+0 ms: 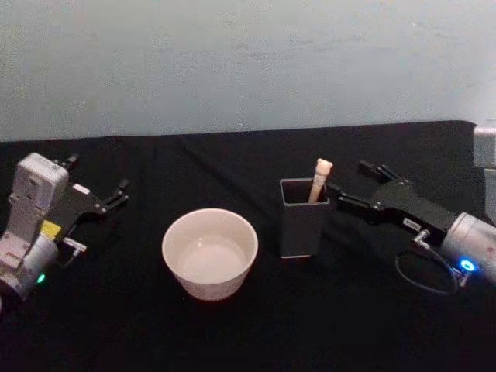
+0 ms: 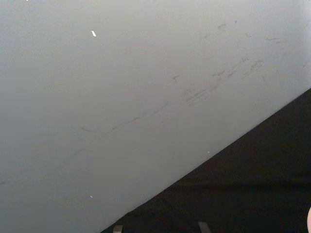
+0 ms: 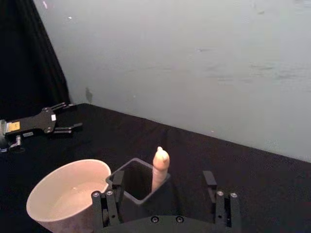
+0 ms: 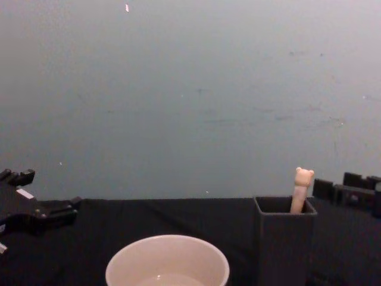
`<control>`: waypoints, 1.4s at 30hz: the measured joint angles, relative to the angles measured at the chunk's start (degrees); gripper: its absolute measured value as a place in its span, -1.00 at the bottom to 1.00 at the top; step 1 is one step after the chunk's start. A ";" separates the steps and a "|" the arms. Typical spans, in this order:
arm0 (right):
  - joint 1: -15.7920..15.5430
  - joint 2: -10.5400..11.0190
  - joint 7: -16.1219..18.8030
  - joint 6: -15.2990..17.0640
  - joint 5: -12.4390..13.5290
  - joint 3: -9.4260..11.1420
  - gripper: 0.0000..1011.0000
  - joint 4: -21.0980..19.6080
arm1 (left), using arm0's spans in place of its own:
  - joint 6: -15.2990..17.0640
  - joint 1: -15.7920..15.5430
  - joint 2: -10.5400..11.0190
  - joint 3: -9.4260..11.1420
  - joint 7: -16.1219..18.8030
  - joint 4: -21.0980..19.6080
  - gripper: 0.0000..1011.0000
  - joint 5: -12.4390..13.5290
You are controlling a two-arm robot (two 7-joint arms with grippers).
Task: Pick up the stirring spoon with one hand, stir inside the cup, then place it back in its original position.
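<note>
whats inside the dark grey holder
The stirring spoon stands in the holder, its beige bear-topped handle sticking up above the rim. Its lower part is hidden by the dark walls.

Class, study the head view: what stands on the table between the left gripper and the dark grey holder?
The cream cup stands between the left gripper and the holder, touching neither, with bare black tabletop either side, as the head view shows.

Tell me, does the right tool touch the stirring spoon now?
Apart. The right wrist view shows the open right tool flanking the stirring spoon, with a clear gap on each side.
</note>
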 joint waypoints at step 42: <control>10.41 -4.61 5.68 -2.05 -4.49 -5.11 0.91 11.53 | 0.00 0.00 0.00 0.00 0.00 0.00 0.98 0.00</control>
